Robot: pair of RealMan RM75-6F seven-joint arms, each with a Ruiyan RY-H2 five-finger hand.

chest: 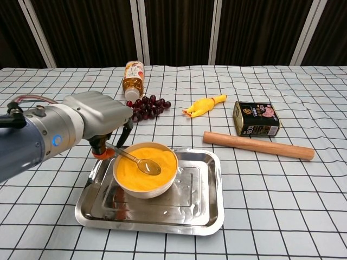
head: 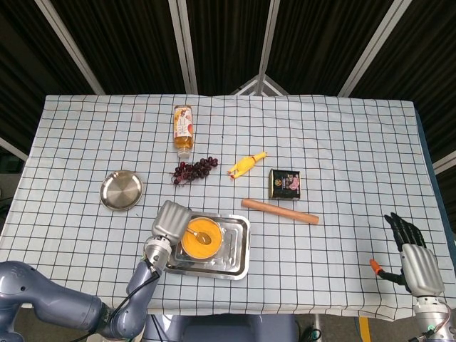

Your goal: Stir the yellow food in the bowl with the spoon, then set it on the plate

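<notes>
A white bowl [chest: 143,187] of yellow food [chest: 138,173] stands in a steel tray [chest: 209,214] near the table's front. A metal spoon [chest: 142,163] lies with its head in the food, its handle running up-left. My left hand [chest: 97,116] holds that handle at the bowl's left rim; in the head view the left hand [head: 171,221] sits just left of the bowl [head: 201,241]. A small round steel plate [head: 121,190] lies to the left. My right hand [head: 411,246] hovers at the table's right front corner, fingers spread, holding nothing.
Behind the tray lie a wooden rolling pin [chest: 258,145], a dark tin can [chest: 256,119], a yellow rubber chicken [chest: 203,105], a bunch of dark grapes [chest: 146,106] and a bottle on its side [chest: 133,77]. A checked cloth covers the table.
</notes>
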